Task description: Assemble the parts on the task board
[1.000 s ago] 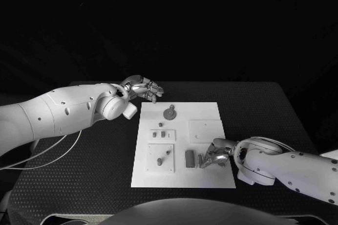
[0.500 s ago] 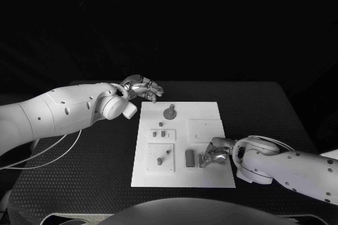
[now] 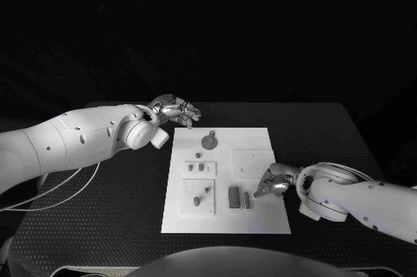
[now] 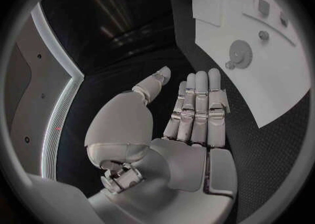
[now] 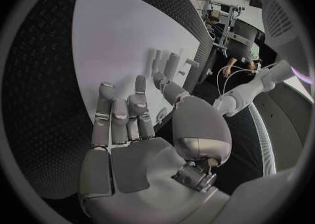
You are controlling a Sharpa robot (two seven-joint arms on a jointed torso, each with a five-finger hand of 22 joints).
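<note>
Meanwhile, right hand [image 3: 272,183] hovers open-fingered over task board [image 3: 257,138].

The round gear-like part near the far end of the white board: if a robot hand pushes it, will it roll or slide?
The gear-like part lies flat on the board, so it would probably slide, not roll. It looks stiff and light for its size. Its low, thin shape may make it hard to pinch from above.

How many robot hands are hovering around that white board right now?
2. The left hand is at the task board's far left corner, fingers spread, holding nothing. The right hand is over the board's right edge, beside two upright grey parts; it holds nothing.
</note>
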